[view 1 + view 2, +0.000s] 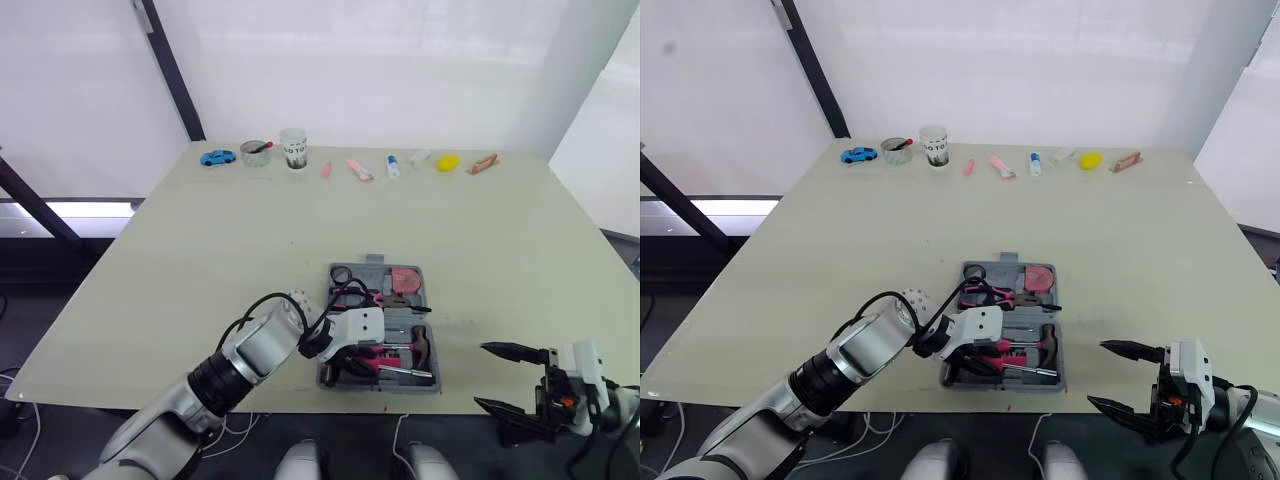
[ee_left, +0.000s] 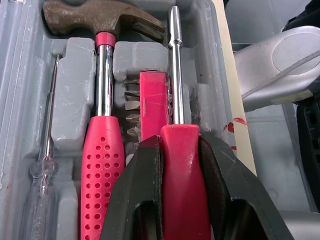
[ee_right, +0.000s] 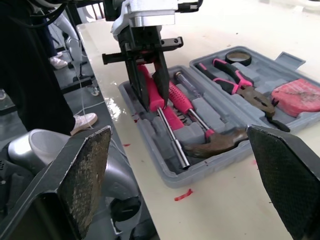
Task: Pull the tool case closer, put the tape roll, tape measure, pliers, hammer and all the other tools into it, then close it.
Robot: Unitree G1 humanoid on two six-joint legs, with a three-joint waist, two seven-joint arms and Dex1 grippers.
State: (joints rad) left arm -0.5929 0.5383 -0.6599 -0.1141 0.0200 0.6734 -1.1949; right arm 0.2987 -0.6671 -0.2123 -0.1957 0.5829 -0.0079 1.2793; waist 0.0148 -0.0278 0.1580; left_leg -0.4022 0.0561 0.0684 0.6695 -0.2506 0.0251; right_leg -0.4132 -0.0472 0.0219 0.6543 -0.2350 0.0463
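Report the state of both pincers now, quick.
Left pincer: closed on the pink-handled screwdriver, down in the tool case.
Right pincer: open, holding nothing.

Both head views looked forward and down over the whole tabletop [image 1: 200, 260], the tool case [image 1: 405, 320] at lower centre. The left wrist view sat very close above that case, and the right wrist view faced it from low at the tabletop's edge.

Screwdriver [image 2: 182, 170] handle covered by left end effector [image 2: 180, 144]; hammer [image 2: 105, 165] handle cut off; far items [image 1: 360, 170] too small to name.
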